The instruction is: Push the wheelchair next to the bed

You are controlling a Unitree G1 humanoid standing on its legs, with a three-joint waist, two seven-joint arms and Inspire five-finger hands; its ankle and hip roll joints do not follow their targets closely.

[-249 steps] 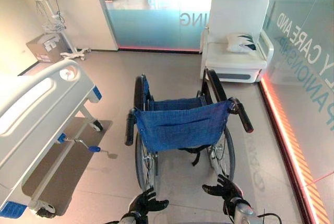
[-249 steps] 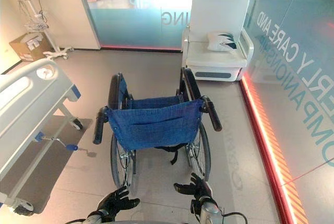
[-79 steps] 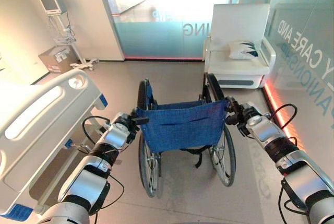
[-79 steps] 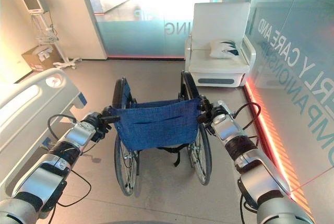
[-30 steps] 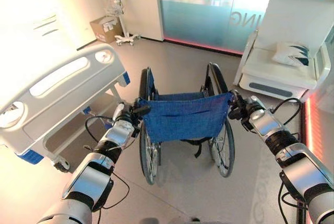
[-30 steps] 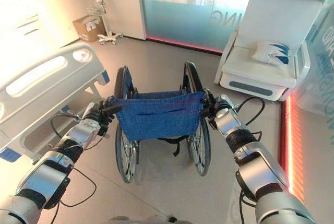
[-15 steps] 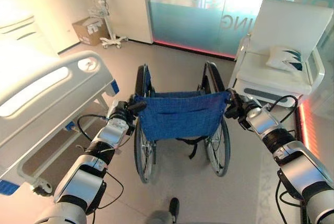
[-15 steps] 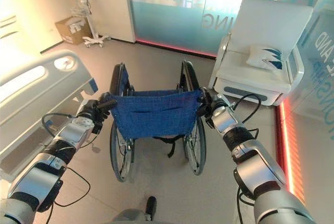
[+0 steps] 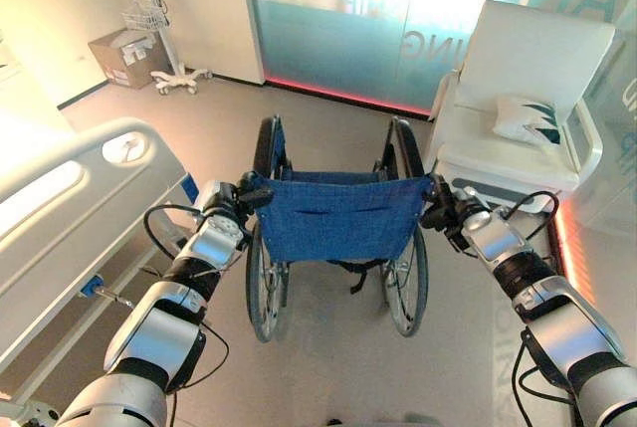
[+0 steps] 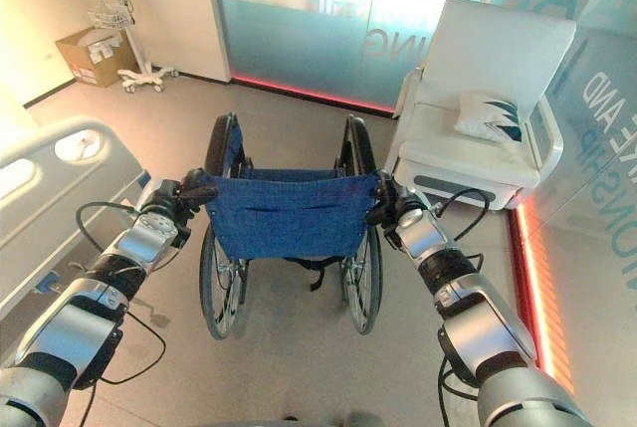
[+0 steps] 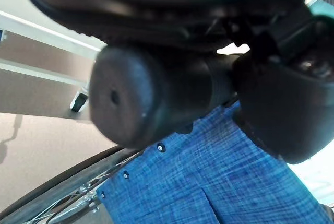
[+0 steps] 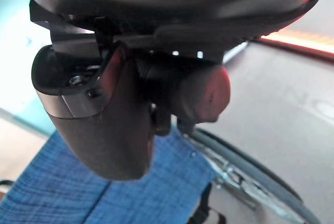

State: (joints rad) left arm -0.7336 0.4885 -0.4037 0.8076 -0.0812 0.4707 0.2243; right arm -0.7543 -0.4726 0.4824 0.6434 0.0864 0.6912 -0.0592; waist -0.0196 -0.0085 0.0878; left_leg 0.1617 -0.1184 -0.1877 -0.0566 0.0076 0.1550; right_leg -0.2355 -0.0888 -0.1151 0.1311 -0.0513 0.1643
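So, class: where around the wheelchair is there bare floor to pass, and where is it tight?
Bare floor lies ahead of the wheelchair up to the glass wall, and between it and the bed. It is tight on the right, where the white armchair stands close beside the wheel.

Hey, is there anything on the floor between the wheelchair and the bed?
Nothing visible. The wheelchair is held at both handles by the left hand and right hand, and bare floor separates it from the bed on the left.

Head views: from above and behind, facing the wheelchair at mid-frame, sharing it.
Wrist views: very near the push handles.
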